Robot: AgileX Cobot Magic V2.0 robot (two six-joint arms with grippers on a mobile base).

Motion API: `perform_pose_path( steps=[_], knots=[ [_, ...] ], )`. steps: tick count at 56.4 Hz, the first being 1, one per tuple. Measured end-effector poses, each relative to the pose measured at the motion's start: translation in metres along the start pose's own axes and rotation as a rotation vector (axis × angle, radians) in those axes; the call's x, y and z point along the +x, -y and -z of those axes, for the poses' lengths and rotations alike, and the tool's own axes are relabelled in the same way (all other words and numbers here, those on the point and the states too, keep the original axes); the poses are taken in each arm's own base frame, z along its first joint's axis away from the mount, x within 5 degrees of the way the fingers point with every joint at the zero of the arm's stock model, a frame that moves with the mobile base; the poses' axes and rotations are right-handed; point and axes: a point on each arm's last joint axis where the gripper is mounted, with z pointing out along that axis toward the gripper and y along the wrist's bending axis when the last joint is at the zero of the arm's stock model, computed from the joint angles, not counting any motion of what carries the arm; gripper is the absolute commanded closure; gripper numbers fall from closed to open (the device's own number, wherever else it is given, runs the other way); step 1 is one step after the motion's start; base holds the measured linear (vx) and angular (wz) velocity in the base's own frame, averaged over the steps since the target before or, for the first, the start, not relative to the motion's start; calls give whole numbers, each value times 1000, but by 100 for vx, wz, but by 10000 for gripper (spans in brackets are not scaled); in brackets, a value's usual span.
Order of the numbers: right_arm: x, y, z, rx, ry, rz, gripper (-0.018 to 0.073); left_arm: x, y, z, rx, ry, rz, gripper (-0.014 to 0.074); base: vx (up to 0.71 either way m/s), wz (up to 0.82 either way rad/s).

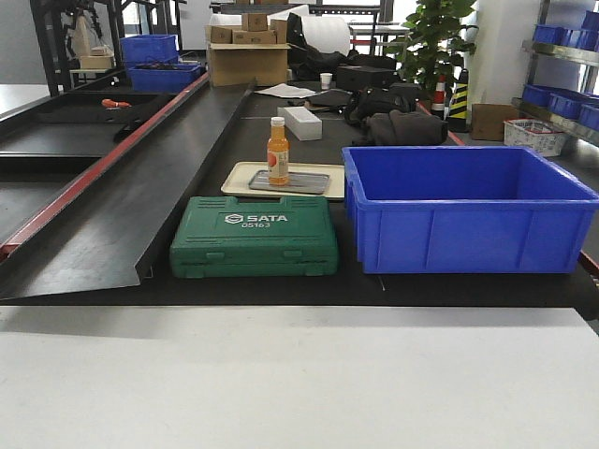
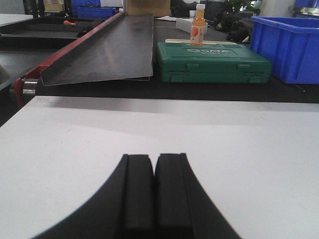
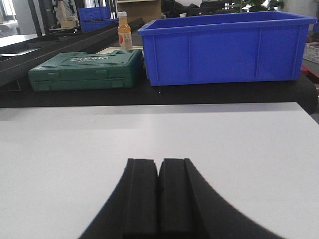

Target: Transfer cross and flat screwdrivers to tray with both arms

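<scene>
Front view high, wrist views low, all facing the green case [image 1: 255, 237]

You see a green case [image 1: 254, 236] with a blue bin [image 1: 468, 210] just to its right, an orange bottle [image 1: 277, 152] upright behind the case, a slanted black sheet [image 1: 140, 206] to its left, and a white table [image 1: 299, 374] in front.

A shallow grey brushed-metal tray [image 1: 304, 183] with rounded corners and a low rim lies flat inside a larger beige tray [image 1: 238, 181] on the black counter [image 1: 281, 290]. It sits just behind a closed green tool case [image 1: 255, 236] and left of a blue bin [image 1: 468, 210]. A bottle [image 1: 277, 150] of orange liquid stands upright on its left end.
</scene>
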Motion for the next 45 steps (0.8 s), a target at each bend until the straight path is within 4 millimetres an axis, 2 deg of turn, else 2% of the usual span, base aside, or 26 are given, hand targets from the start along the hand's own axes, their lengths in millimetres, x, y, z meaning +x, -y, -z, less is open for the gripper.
perform_pose_path(
  steps=[36,45],
  knots=[
    [0,0,0,0,1,0,567,0,0,0,0,1,0,596,0,0],
    [-8,0,0,2,87,0,567,0,0,0,0,3,0,596,0,0]
  ],
)
